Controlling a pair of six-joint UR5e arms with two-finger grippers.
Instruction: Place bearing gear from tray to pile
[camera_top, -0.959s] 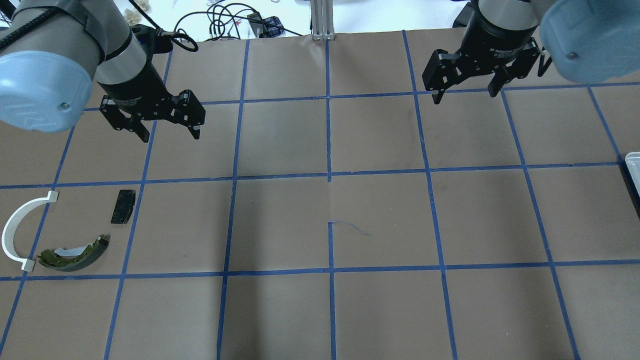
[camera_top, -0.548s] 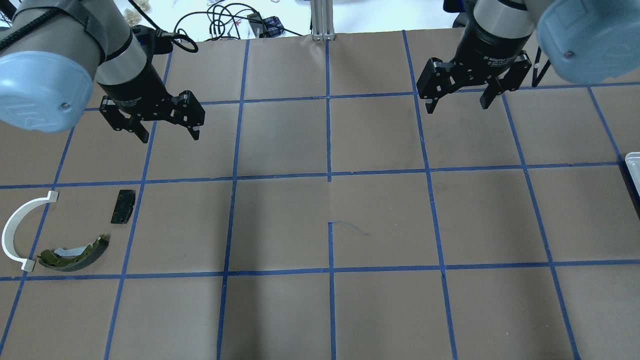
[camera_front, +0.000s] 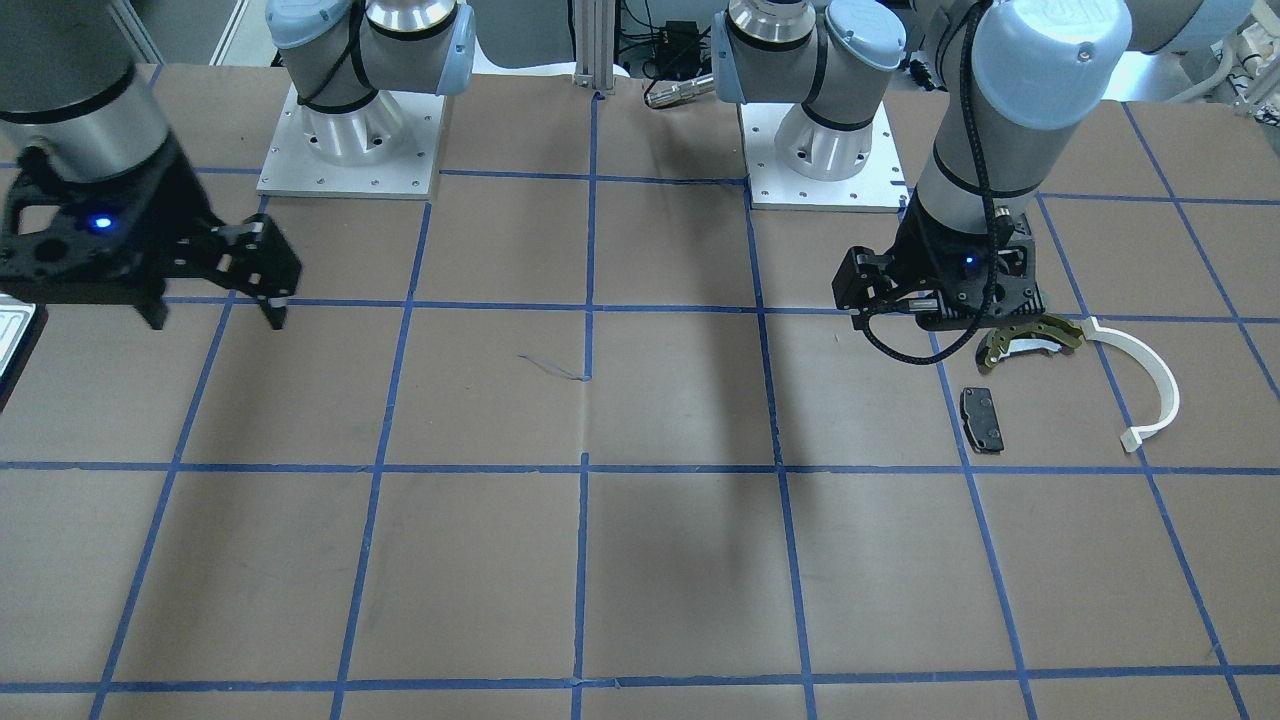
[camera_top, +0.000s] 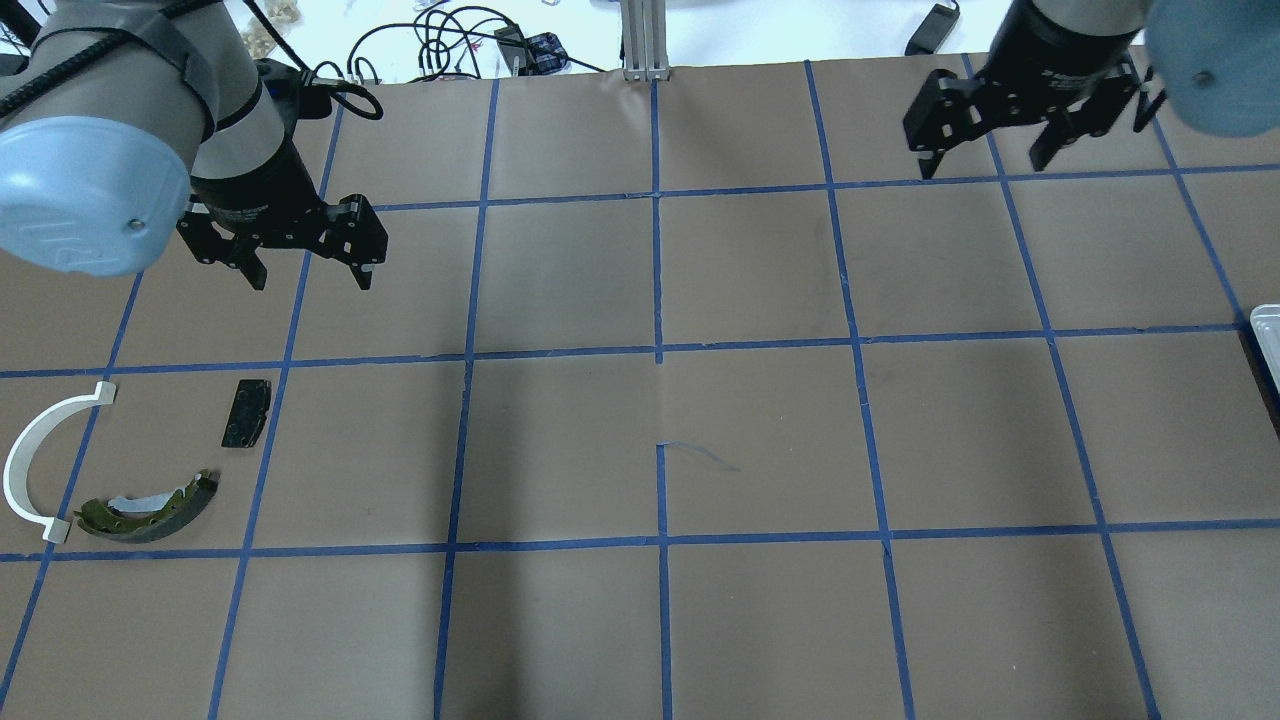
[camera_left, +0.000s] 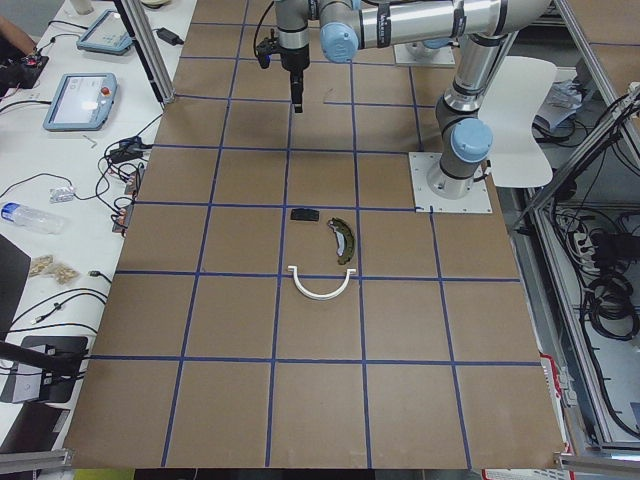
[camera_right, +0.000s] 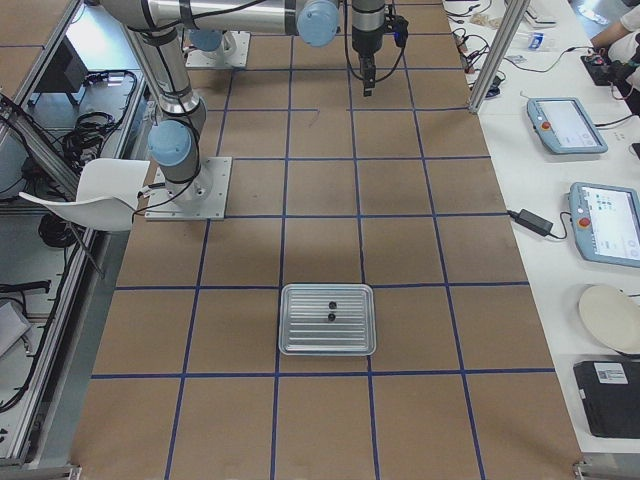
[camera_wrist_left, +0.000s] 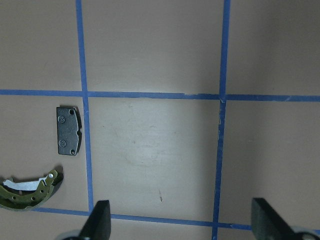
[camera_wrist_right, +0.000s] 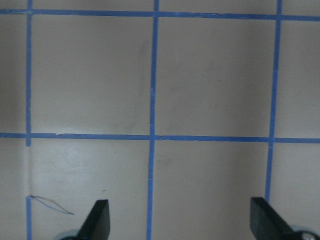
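Note:
The tray (camera_right: 300, 342), silver and ridged, lies on the table at my right end, with two small dark parts (camera_right: 330, 317) in it. Only its edge shows in the overhead view (camera_top: 1268, 325). The pile lies at the left: an olive brake shoe (camera_top: 150, 507), a white arc strip (camera_top: 22, 462) and a black pad (camera_top: 246, 412). My left gripper (camera_top: 310, 280) is open and empty, hovering beyond the pile; its wrist view shows the pad (camera_wrist_left: 67, 131) and the shoe (camera_wrist_left: 30, 190). My right gripper (camera_top: 985, 165) is open and empty above the far right of the table, well away from the tray.
Brown paper with a blue tape grid (camera_top: 660, 350) covers the table. Cables (camera_top: 440, 40) and a metal post (camera_top: 640, 40) lie beyond the far edge. The two arm bases (camera_front: 350, 140) stand on the robot's side.
My right gripper has moved to the right and toward the far edge, still open. My left gripper has shifted a little to the left and turned slightly, still open. The pile has not moved.

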